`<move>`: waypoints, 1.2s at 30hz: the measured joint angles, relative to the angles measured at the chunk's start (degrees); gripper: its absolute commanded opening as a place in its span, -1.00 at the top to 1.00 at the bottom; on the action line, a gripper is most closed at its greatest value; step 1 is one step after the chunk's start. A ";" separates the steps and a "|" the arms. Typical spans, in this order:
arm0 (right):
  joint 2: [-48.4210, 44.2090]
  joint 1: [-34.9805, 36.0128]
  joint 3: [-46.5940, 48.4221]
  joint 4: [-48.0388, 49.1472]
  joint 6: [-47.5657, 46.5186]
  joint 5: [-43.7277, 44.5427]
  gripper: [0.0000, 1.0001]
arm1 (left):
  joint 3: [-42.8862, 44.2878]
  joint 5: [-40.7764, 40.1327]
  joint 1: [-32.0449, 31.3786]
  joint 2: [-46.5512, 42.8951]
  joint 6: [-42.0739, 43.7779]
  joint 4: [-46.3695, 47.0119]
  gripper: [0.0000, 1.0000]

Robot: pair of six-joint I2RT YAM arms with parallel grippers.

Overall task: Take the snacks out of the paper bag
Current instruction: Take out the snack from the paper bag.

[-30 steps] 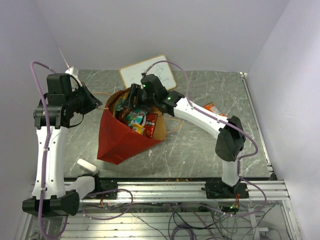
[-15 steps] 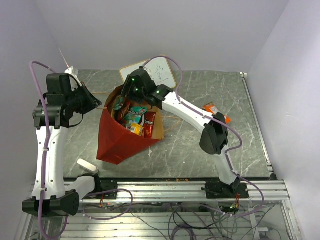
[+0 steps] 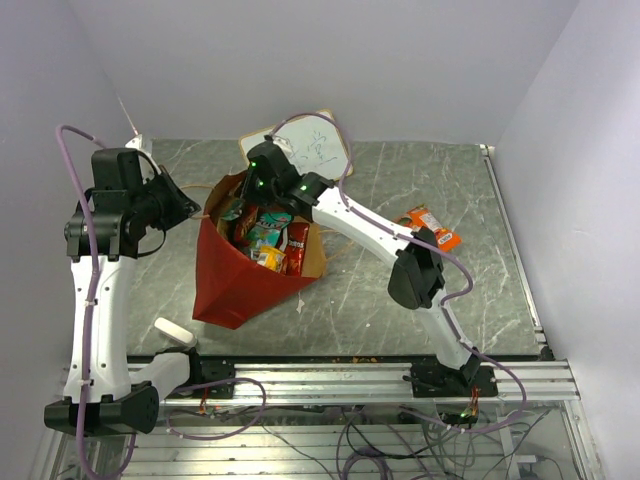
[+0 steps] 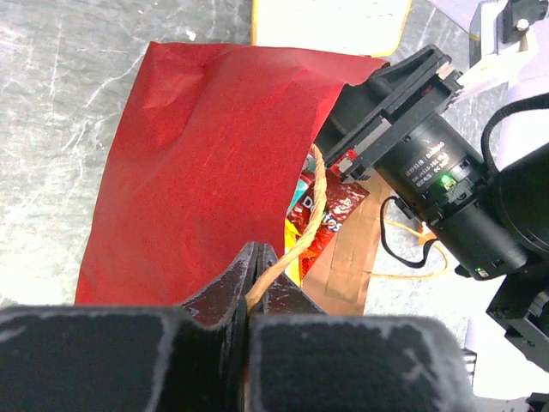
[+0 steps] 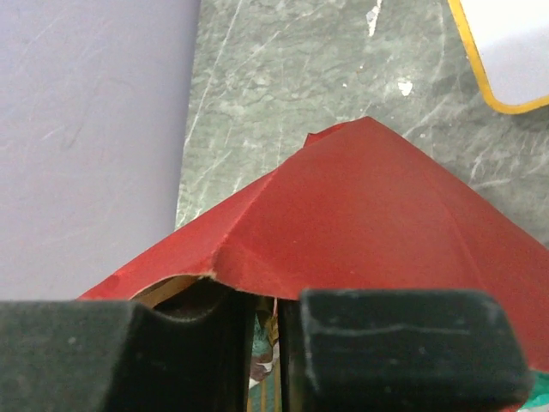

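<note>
The red paper bag [image 3: 235, 285] leans on the table with its brown mouth open. Several snacks [image 3: 268, 238] show inside it, red, teal and yellow. One orange snack [image 3: 432, 227] lies on the table to the right. My left gripper [image 4: 255, 257] is shut on the bag's twine handle [image 4: 310, 206] and holds the near-left rim up. My right gripper [image 3: 250, 192] reaches into the far-left of the mouth. In the right wrist view its fingers [image 5: 276, 296] stand nearly together behind the bag's red wall [image 5: 386, 215]. A teal snack [image 5: 262, 362] shows in the slit between them.
A white yellow-framed writing board [image 3: 305, 145] lies just behind the bag. A small white object [image 3: 172, 332] sits near the left arm's base. The bag's other handle [image 3: 345, 250] trails on the table to its right. Walls close in the left and back.
My right gripper has moved left across the bag's mouth to its far-left rim and closed its jaws. The left gripper has kept its hold on the handle.
</note>
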 measured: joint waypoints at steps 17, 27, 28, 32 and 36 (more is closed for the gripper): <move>0.35 1.95 3.06 5.31 -4.87 -4.81 1.00 | 1.70 -9.35 0.00 -0.83 -4.55 -3.63 0.86; -2.45 2.62 6.38 5.40 -5.77 -4.48 1.00 | 1.70 -10.64 0.00 -1.60 -4.92 -3.87 0.87; -2.95 2.62 6.71 5.40 -6.10 -4.22 1.00 | 1.70 -10.64 0.00 -1.64 -4.92 -3.87 0.86; -4.98 2.67 7.85 5.40 -7.54 -2.64 1.00 | 1.70 -11.02 0.00 -1.68 -4.90 -3.89 0.86; -7.41 2.67 9.07 5.38 -9.35 -0.85 1.00 | 1.70 -11.50 0.00 -1.68 -4.81 -3.91 0.86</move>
